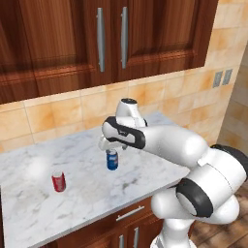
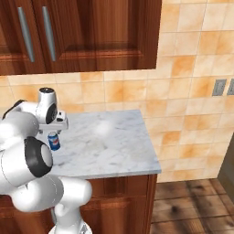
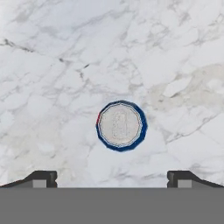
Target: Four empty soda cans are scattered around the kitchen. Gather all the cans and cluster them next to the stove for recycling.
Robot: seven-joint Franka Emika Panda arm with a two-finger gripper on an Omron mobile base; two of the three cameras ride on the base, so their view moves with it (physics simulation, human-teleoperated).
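Your gripper (image 3: 112, 177) was wide open, holding nothing, above but just short of the blue can (image 3: 121, 126); you needed to shift over it before lowering.

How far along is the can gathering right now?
Nothing looks finished yet: the blue can and the red can both stand apart on the marble counter, with no stove in sight. In hand: the open tool hovers above but just short of the blue can, gripping nothing. Left: grasp it, carry it stoveside, then collect the red can and the others.
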